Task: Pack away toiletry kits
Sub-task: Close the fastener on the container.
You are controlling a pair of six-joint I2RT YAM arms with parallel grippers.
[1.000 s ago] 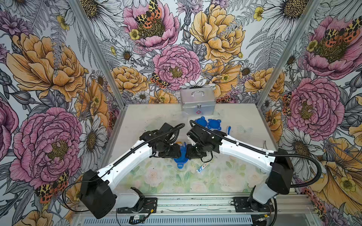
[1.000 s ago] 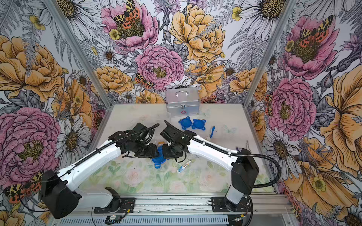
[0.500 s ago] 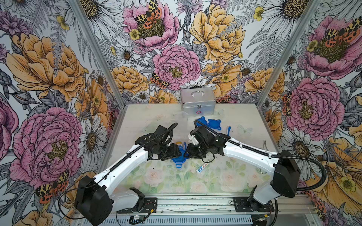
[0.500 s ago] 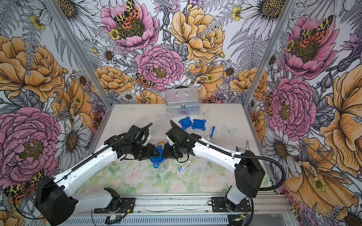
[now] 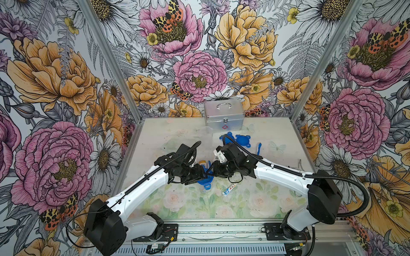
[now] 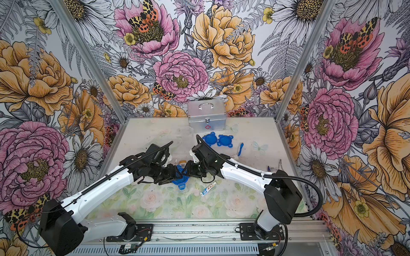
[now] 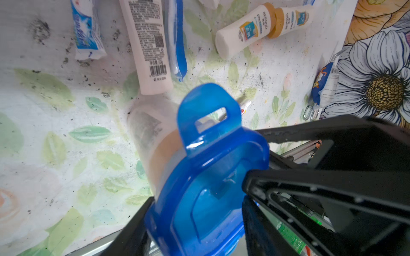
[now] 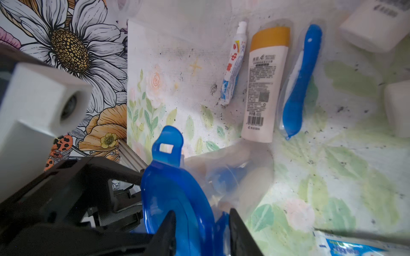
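Floral table, silver case at back, blue lids, tube, toothbrush

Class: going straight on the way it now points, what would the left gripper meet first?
Likely the blue clip-tab lid on the clear plastic cup, right at the left gripper's tips; the right gripper lies just beyond.

The right end effector has its two black fingers on either side of the rim of a blue lid, whose clip tab juts out free. Whether they press the rim cannot be told. The lid sits at the mouth of a clear cup tilted over the floral table, its contents blurred. Near the cup's far end, side by side, lie a small tube, a white bottle with a yellow-orange cap and a wrapped blue toothbrush.
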